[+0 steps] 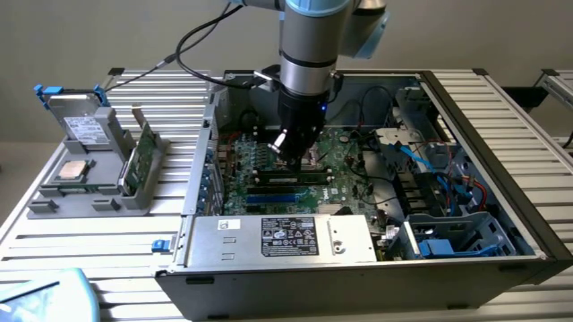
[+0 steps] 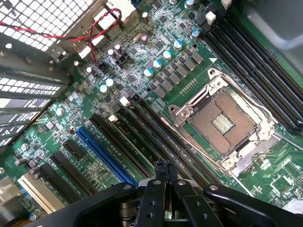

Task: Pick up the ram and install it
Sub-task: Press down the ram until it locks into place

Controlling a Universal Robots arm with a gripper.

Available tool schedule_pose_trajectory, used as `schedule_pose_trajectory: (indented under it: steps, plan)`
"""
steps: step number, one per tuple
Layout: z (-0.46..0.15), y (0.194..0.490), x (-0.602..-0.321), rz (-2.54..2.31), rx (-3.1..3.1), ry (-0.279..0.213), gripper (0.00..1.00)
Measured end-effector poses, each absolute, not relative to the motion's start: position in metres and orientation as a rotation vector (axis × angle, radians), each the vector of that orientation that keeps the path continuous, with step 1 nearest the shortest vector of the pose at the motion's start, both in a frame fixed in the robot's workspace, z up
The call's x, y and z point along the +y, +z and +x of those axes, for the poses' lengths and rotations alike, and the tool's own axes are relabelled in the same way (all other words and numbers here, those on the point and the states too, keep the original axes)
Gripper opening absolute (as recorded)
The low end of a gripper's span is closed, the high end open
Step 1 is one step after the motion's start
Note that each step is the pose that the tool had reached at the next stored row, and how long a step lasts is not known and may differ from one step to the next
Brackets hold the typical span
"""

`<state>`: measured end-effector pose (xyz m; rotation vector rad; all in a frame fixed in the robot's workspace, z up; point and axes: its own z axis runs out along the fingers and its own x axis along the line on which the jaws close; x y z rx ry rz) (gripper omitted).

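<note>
Currently the claw hangs inside the open PC case, low over the motherboard, fingers pressed together with nothing between them. Just below the tips, in the exterior view, the ram lies flat along a black slot, seated among the memory slots. Beside the slots, the wrist view shows the bare CPU socket. A grey parts holder sits on the desk at the exterior view's left.
</note>
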<state>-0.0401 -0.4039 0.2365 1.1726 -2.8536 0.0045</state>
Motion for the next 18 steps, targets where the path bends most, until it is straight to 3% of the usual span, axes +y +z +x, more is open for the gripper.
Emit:
schedule_pose_trajectory:
  steps: [18]
  plan:
    - [-0.040,0.249,-0.407,0.962,-2.928,0.009,0.11]
